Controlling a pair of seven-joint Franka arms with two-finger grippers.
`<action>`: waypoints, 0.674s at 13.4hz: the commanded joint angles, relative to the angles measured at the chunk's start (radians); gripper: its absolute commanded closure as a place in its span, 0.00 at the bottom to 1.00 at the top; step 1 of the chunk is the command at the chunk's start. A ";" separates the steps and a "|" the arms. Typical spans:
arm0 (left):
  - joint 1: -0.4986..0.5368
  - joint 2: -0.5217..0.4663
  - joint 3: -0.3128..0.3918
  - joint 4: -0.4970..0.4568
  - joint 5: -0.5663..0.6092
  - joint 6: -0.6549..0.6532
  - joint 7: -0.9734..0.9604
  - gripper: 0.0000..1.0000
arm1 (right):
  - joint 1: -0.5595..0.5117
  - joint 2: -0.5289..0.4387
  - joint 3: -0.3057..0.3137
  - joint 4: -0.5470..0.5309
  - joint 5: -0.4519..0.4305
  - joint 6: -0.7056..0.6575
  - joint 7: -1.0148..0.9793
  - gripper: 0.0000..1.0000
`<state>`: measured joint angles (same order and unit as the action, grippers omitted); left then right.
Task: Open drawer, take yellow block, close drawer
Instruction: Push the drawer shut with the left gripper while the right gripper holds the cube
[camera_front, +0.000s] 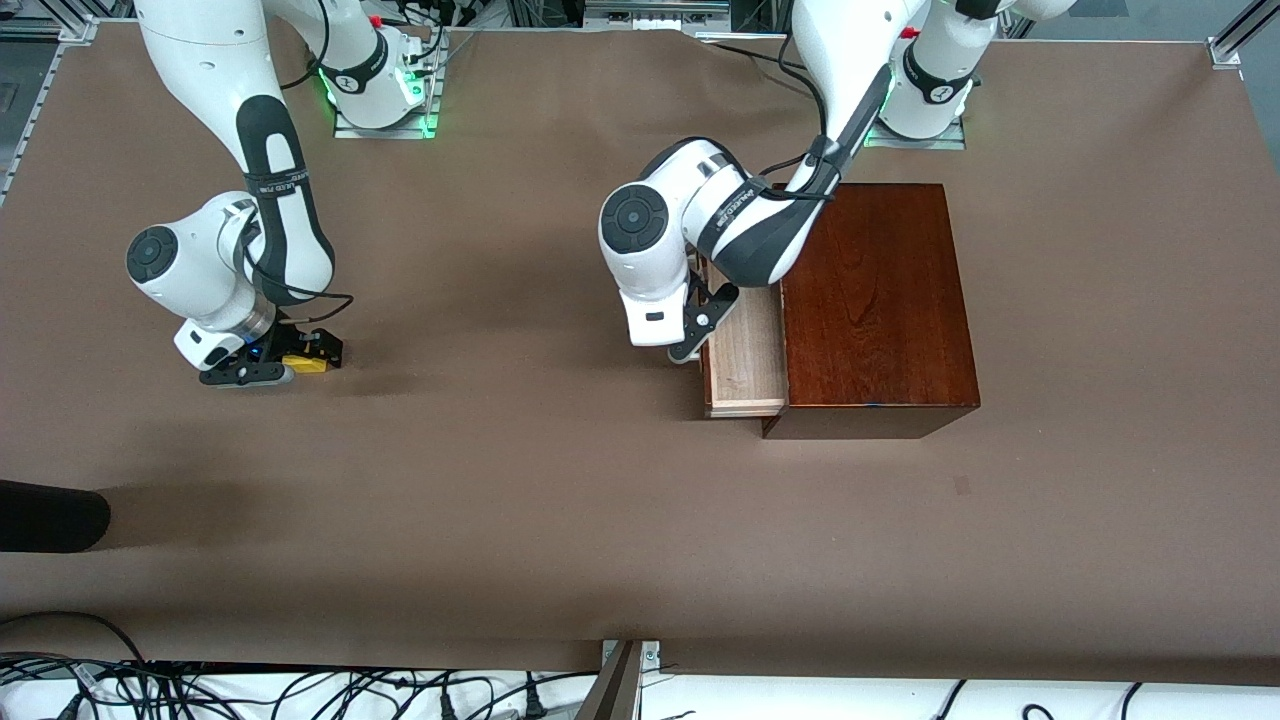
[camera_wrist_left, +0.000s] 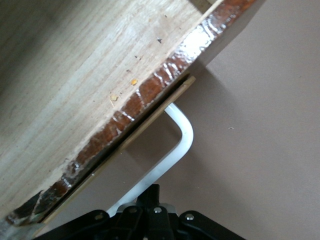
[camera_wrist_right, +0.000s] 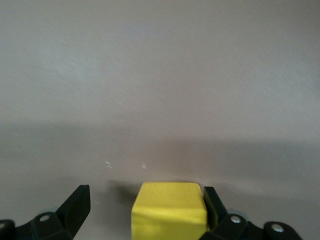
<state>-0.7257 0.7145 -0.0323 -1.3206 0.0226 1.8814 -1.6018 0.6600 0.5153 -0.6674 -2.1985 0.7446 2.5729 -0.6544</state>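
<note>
Yellow block (camera_wrist_right: 169, 211) down on the counter (camera_front: 560, 480) toward the right arm's end, well apart from the mahogany box (camera_front: 875, 300). Right claw (camera_wrist_right: 145, 212) low around it, spread wide: one finger (camera_wrist_right: 214, 206) touching the block, the other standing clear. Drawer (camera_front: 745, 355) pulled partway out of the box, pale tray showing. Left claw (camera_wrist_left: 147, 200) shut and empty by the white handle (camera_wrist_left: 182, 137) at the drawer's dark front.
</note>
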 joint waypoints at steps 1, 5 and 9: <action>0.058 -0.090 0.025 -0.112 0.034 -0.018 0.104 1.00 | 0.000 0.009 -0.006 0.080 0.010 -0.103 -0.016 0.00; 0.107 -0.127 0.025 -0.158 0.034 -0.015 0.198 1.00 | -0.006 0.009 -0.009 0.175 -0.086 -0.193 0.044 0.00; 0.155 -0.158 0.025 -0.200 0.034 -0.007 0.289 1.00 | -0.007 0.009 -0.009 0.278 -0.192 -0.308 0.171 0.00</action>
<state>-0.6026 0.6219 -0.0237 -1.4561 0.0177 1.8776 -1.3756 0.6573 0.5154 -0.6730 -1.9851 0.6007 2.3309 -0.5487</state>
